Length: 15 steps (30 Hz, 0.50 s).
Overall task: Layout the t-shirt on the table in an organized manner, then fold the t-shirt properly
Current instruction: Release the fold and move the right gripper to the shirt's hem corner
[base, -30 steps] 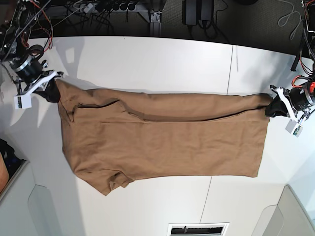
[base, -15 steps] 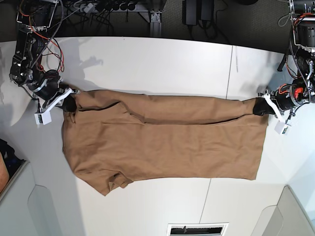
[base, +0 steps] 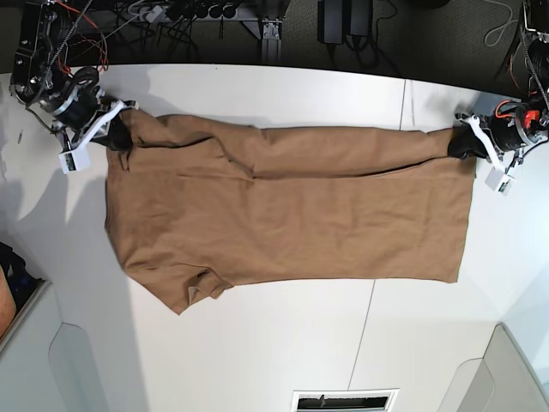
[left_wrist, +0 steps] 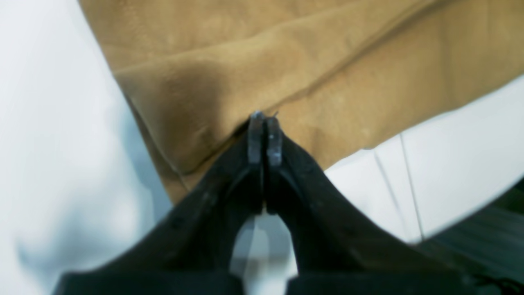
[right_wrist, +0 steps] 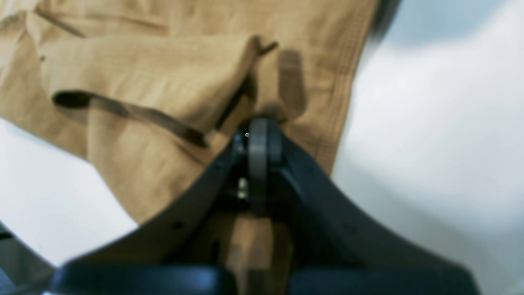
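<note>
The tan-brown t-shirt (base: 283, 210) lies stretched sideways across the white table (base: 257, 90), a short sleeve bunched at its lower left. My right gripper (base: 116, 136) is shut on the shirt's upper left corner, and in the right wrist view its jaws (right_wrist: 258, 127) pinch folded cloth of the t-shirt (right_wrist: 135, 82). At the upper right corner, my left gripper (base: 463, 142) is shut on the hem; the left wrist view shows its closed tips (left_wrist: 264, 123) biting the t-shirt (left_wrist: 266, 61) edge. A pulled fold runs between the two grips.
Cables and a power strip (base: 197, 10) lie behind the table's far edge. A dark seam (base: 403, 103) crosses the tabletop right of centre. A vent plate (base: 343, 400) sits at the near edge, and grey panels flank the lower corners.
Both grippers have carried their held corners toward the far edge, drawing the top edge of the shirt up and taut. The shirt covers more table than a second ago.
</note>
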Tool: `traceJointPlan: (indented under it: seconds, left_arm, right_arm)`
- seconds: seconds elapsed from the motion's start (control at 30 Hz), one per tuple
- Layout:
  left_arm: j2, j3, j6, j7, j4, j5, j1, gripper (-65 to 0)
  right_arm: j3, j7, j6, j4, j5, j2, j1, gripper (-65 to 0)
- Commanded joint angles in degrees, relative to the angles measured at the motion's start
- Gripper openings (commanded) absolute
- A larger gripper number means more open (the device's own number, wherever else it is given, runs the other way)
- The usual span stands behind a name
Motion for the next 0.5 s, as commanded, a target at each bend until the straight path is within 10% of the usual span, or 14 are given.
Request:
traceJointPlan:
  seconds: [0.0,0.47]
  left_arm:
    - [-0.9,-1.2,-0.1,1.9,1.3,1.1,1.0,-65.0]
    - [0.6,-7.0,-0.1,2.4,11.9,-0.5,13.4,-65.0]
  right_arm:
    - [0.2,-2.0,-0.1,1.1,-0.7,1.4,-1.3,-65.0]
    - [5.3,-3.0,-0.1,3.5,0.5,2.4,-6.8,-65.0]
